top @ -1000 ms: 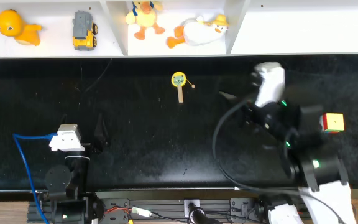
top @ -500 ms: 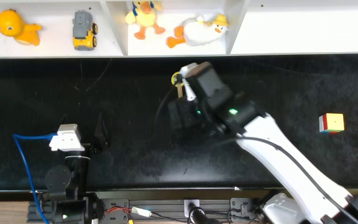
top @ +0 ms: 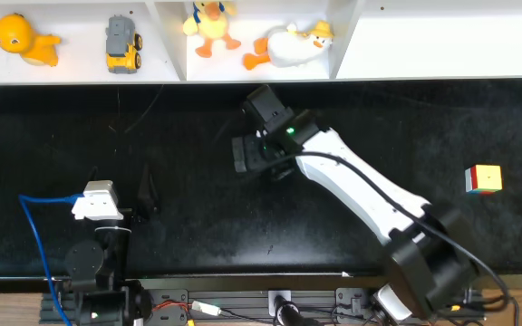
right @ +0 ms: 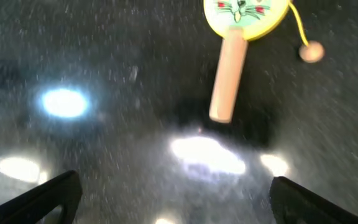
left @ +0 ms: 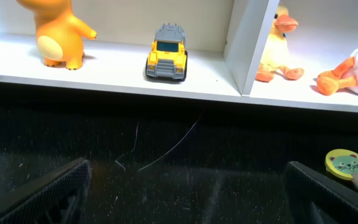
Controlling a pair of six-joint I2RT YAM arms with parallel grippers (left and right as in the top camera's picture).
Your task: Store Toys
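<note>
rattle drum lies just ahead of the jaws of the right arm, handle pointing back between them; jaws spread wide, empty; left arm well apart.

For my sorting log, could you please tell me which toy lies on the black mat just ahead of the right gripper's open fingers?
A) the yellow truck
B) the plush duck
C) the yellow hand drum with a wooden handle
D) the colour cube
C: the right wrist view shows the yellow hand drum lying on the black mat just beyond the right gripper, whose fingers stand wide apart.
</note>
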